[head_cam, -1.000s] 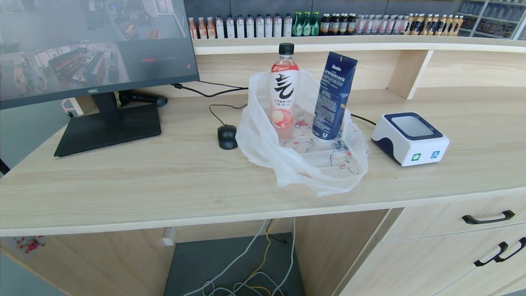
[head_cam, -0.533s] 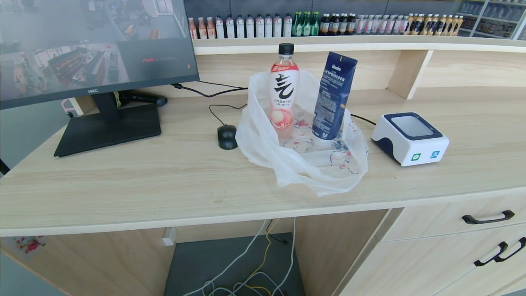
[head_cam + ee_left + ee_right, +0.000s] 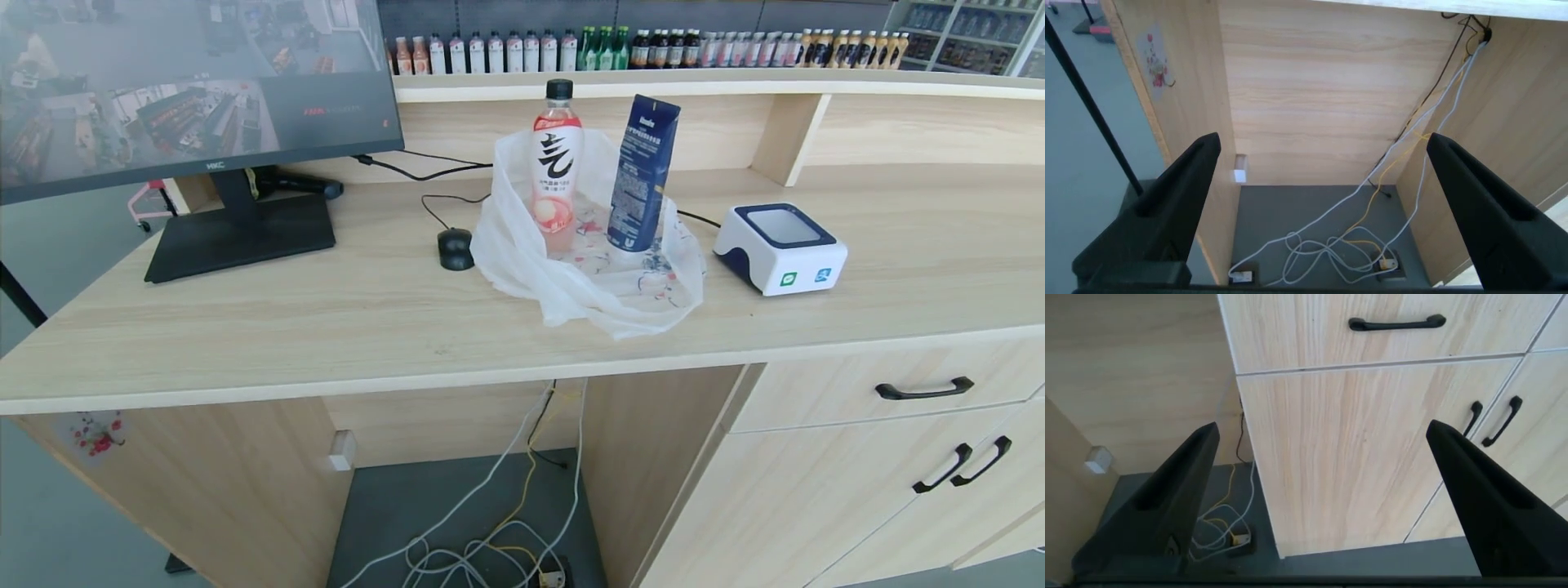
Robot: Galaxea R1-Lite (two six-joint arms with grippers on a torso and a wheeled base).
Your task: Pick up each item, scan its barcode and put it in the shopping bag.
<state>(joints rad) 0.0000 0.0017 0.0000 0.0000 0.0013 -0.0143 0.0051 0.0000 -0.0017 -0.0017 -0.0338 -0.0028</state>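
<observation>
Bottle (image 3: 556, 167) and pouch (image 3: 642, 175) in shopping bag (image 3: 522, 253), well apart from spread left fingers (image 3: 1167, 212), right fingers (image 3: 1167, 498).

left pincer (image 3: 1323, 139): jaws spread wide | right pincer (image 3: 1323, 429): jaws spread wide

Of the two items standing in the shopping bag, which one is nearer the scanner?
The dark blue pack, on the scanner side of the shopping bag; the pink drink bottle with the black cap stands farther from it.
</observation>
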